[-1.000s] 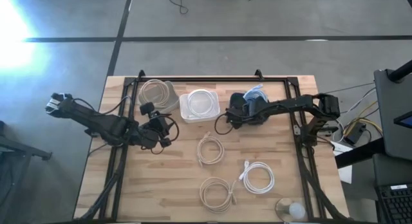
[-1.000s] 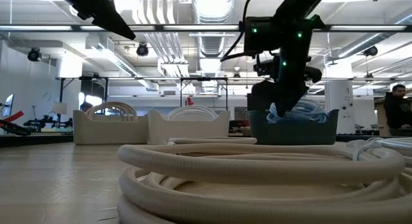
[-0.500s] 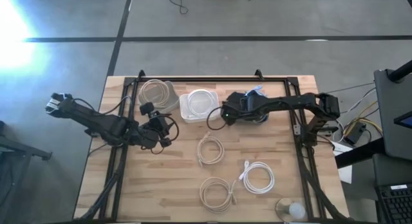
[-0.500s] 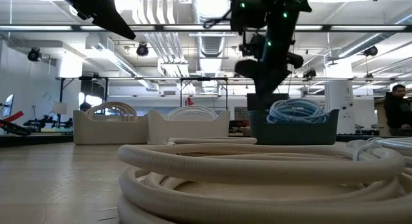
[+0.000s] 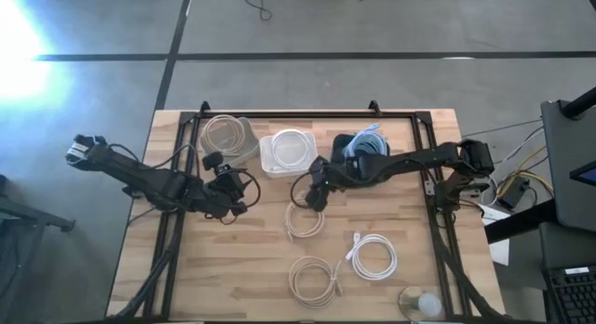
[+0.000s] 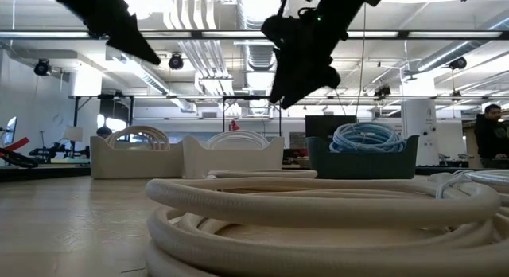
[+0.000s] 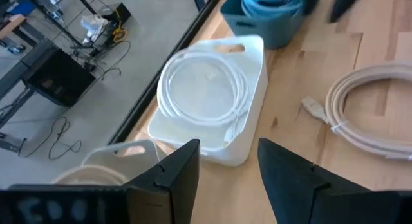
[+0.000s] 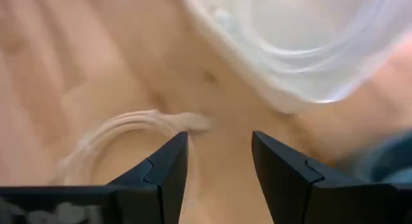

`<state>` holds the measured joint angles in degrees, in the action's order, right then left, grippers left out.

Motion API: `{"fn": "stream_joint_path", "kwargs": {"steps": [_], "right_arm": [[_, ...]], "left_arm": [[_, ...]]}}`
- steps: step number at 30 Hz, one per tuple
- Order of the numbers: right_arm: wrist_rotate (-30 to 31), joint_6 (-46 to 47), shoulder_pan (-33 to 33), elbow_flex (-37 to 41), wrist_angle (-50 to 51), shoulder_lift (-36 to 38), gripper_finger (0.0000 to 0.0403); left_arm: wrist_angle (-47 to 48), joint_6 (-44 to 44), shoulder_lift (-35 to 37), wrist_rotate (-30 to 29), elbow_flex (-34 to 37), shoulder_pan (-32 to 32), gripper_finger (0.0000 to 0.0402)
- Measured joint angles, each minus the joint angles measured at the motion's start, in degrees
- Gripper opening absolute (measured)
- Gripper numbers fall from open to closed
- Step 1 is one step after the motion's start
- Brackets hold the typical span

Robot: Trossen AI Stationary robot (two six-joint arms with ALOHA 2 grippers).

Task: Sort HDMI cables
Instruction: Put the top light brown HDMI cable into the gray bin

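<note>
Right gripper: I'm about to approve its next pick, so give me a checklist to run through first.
1. Right gripper open: ok, fingers apart in the right wrist view.
2. It holds nothing: ok.
3. Nearest beige cable lies loose on the table: ok.
4. Gripper is over that cable's coil: cannot tell; it is near the edge.
5. Beige bin unobstructed: ok.
6. Left gripper away from the cable: ok.

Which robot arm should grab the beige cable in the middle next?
Probably the right: its open, empty tool hovers at the middle beige cable. The left tool waits farther away.
</note>
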<state>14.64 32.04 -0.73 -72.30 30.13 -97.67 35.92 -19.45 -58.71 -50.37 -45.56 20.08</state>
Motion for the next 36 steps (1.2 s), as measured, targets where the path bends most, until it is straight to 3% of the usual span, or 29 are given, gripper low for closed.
{"fn": "stream_joint_path", "kwargs": {"steps": [6, 14, 21, 26, 30, 33, 36], "right_arm": [[-6.0, 2.4, -0.4, 2.6, -3.0, -1.9, 0.0169], [-13.3, 4.0, -0.5, 3.2, -5.7, -9.9, 0.0168], [-12.9, 4.0, -0.5, 1.2, -5.0, -16.4, 0.0148], [-12.6, 1.1, -0.5, -0.5, -4.2, -18.9, 0.0117], [-12.6, 0.6, -0.4, -1.4, -3.4, -18.9, 0.0066], [-13.0, 0.0, -0.5, -2.1, -4.0, -18.1, 0.0028], [-12.9, -2.5, -0.9, -3.3, -4.2, -16.9, 0.0018]], "left_arm": [[-1.7, -5.7, 0.0, 0.9, 3.5, 0.0, 0.0174], [-11.5, -11.1, -0.3, 9.7, 7.5, 0.0, 0.0174], [-23.4, -11.5, -0.8, 16.9, 12.4, 0.0, 0.0174], [-29.2, -16.4, -0.8, 17.2, 16.8, -0.1, 0.0174], [-33.3, -23.3, -0.9, 18.8, 20.8, -0.1, 0.0174], [-38.9, -30.0, -0.9, 21.3, 24.2, -0.1, 0.0174], [-47.2, -34.9, -0.9, 24.2, 27.9, -0.1, 0.0174]]}}
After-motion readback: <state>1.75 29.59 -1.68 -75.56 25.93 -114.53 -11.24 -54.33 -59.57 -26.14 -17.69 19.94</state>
